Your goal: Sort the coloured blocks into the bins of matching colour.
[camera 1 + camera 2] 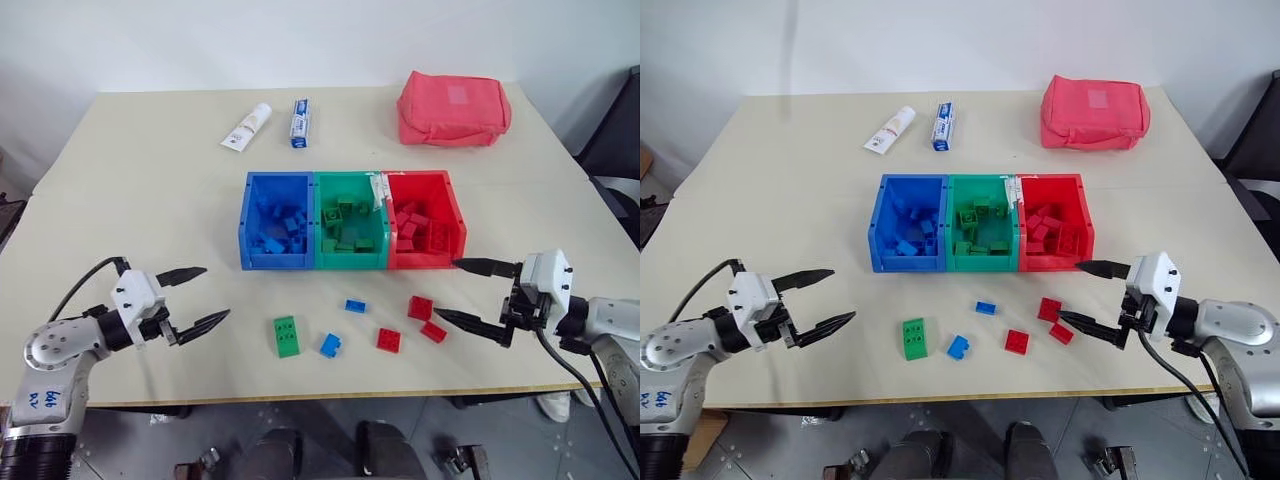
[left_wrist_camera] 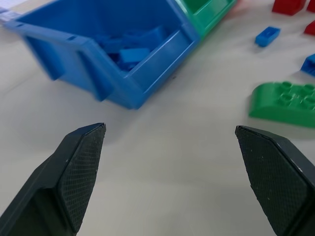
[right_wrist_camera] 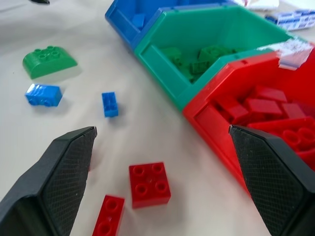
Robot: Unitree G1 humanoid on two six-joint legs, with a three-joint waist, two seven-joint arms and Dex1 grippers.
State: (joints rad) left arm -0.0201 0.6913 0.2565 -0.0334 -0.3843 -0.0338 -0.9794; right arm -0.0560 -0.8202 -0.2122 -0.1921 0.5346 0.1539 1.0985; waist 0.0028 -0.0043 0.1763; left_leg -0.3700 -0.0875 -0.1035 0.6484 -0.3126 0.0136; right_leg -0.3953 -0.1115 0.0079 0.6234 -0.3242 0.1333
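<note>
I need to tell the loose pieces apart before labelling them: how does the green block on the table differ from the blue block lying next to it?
The green block is clearly the larger; the blue block beside it is much smaller. The green block is long with rounded ends and shows several studs on top; the blue block is short and boxy. Their colours send them to different bins: green and blue. Both lie loose on the table in front of the bins, held by neither gripper.

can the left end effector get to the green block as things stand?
Probably yes. The left end effector is open and hangs over the table just left of the green block, which lies alone in front of the blue bin. Nothing lies between them; the nearest blue block is on the far side.
</note>
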